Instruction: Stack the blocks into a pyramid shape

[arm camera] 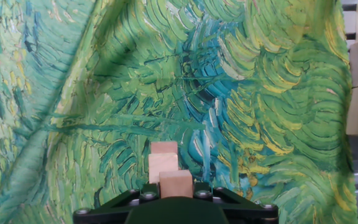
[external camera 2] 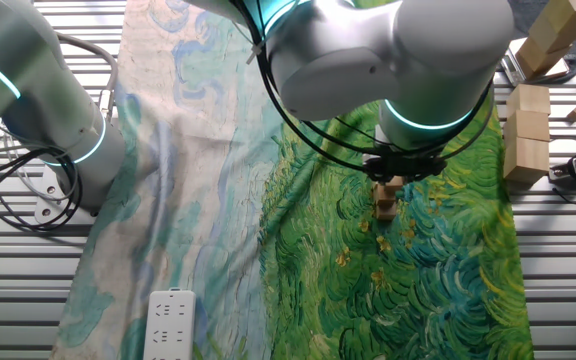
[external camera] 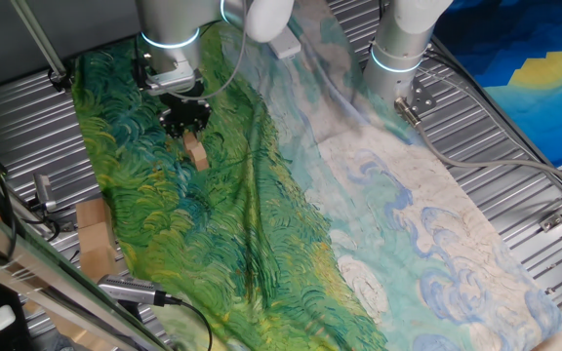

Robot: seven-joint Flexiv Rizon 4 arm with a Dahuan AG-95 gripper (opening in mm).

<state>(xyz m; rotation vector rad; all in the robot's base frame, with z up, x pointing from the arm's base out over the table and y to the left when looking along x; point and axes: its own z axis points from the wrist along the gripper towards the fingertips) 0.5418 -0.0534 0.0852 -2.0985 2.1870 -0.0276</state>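
My gripper (external camera: 185, 125) hangs over the green part of the painted cloth and is shut on a light-brown wooden block (arm camera: 176, 183), which sits between the two dark fingers. Just beyond it in the hand view, two more blocks (arm camera: 163, 163) stand stacked one on the other on the cloth. In one fixed view the blocks (external camera: 196, 152) show as a small tan column right under the gripper. In the other fixed view the gripper (external camera 2: 392, 182) is directly above the blocks (external camera 2: 385, 208). I cannot tell whether the held block touches the ones below.
A painted cloth (external camera: 291, 214) covers the slatted metal table. Larger tan cardboard-like pieces stand at the table's side (external camera 2: 528, 130), (external camera: 94, 234). A second robot arm (external camera: 403, 49) stands at the back. A white power strip (external camera 2: 168, 325) lies on the cloth's pale end.
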